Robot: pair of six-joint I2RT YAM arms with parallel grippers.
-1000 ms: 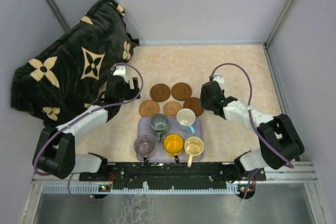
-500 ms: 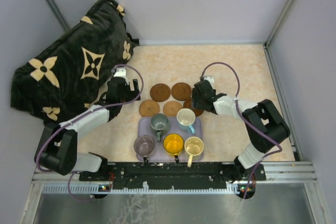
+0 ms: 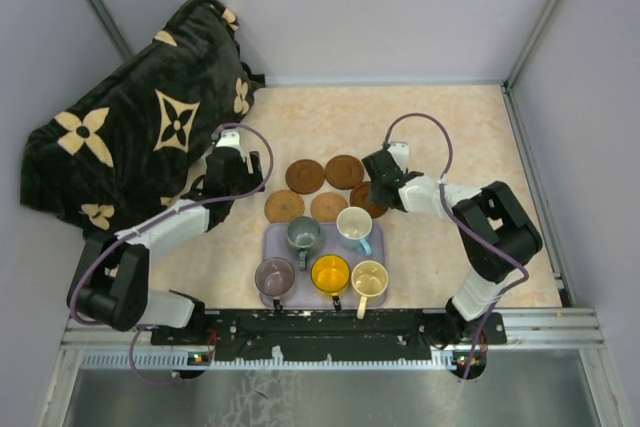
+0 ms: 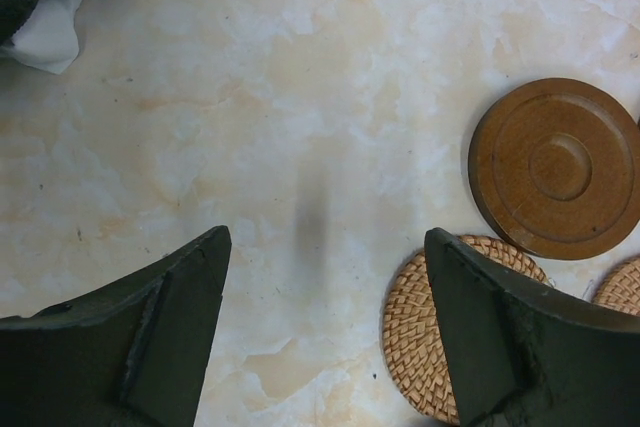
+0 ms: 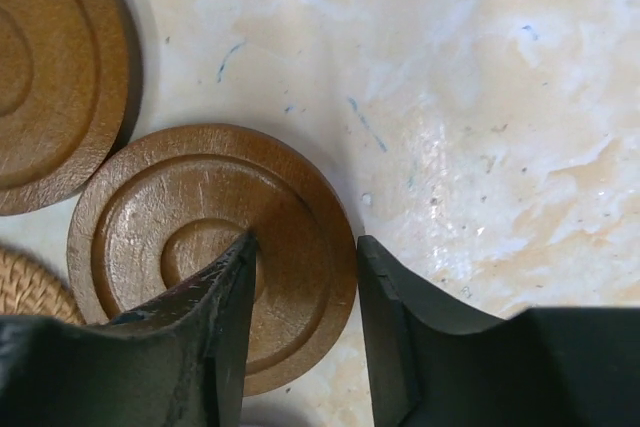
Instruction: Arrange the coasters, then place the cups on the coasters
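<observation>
**Entry: table, coasters and cups**

1. My right gripper (image 5: 306,240): had swung in from the right over the last second. It stood at the rightmost coaster (image 5: 150,207), jaws narrower than before yet apart, clamping nothing. One finger (image 5: 205,327) lay over the disc, the other off its rim
2. My left gripper (image 4: 325,237): hardly shifted, released, jaws wide above bare table (image 3: 450,127) left of the coasters
3. Coasters (image 3: 305,175): five, the two right-hand dark ones nudged slightly, in two rows mid-table, just behind the tray (image 3: 274,239)
4. Cups (image 3: 330,273): five, unmoved, all on the lavender tray at the middle of the near edge
5. Views: from above my right gripper hid part of the rightmost coaster, while the right wrist view showed its ringed dark wood. Each wrist view showed a woven coaster (image 4: 415,332) just beside my finger
</observation>
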